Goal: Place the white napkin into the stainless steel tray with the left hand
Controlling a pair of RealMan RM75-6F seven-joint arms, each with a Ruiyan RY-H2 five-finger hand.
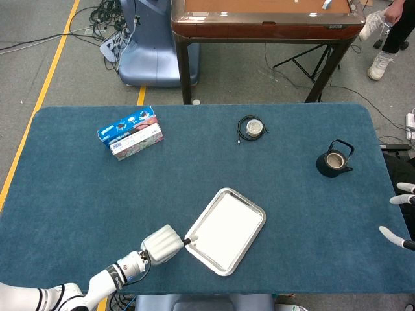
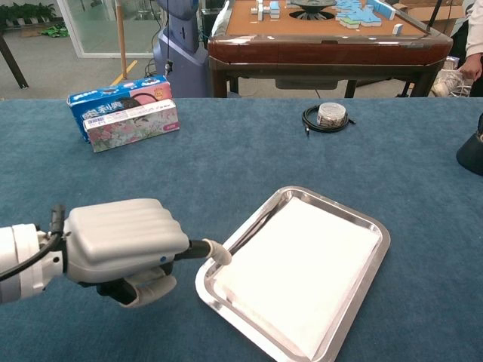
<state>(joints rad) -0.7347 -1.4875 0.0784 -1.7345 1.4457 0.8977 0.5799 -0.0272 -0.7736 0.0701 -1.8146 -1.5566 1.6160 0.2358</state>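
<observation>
Hovering low over the blue bench (image 1: 78,194), the left hand (image 2: 124,245) sits just beside the near-left edge of the tray (image 2: 381,226), with its back turned up toward the camera. One pale fingertip (image 2: 213,251) reaches out to the tray's rim; the rest of the fingers are curled under the palm, and nothing is visible in their grasp, so the hand looks clenched on nothing. From above, the same hand (image 1: 162,243) shows as a light block at the end of a white forearm that comes in from the lower left corner.

Inside the tray lies the white napkin (image 2: 302,268), spread flat and covering most of the tray floor, its edges inside the shiny rim. The tray itself rests slantwise on the bench.

At the far right edge of the overhead view, the right hand (image 1: 401,217) shows only as pale fingertips off the bench edge; I cannot tell how it is set.

Farther back on the bench stand a tissue box (image 2: 124,111) at the left, a coiled black cable around a small round tin (image 2: 328,115) near the middle, and a dark kettle (image 1: 334,159) at the right.
</observation>
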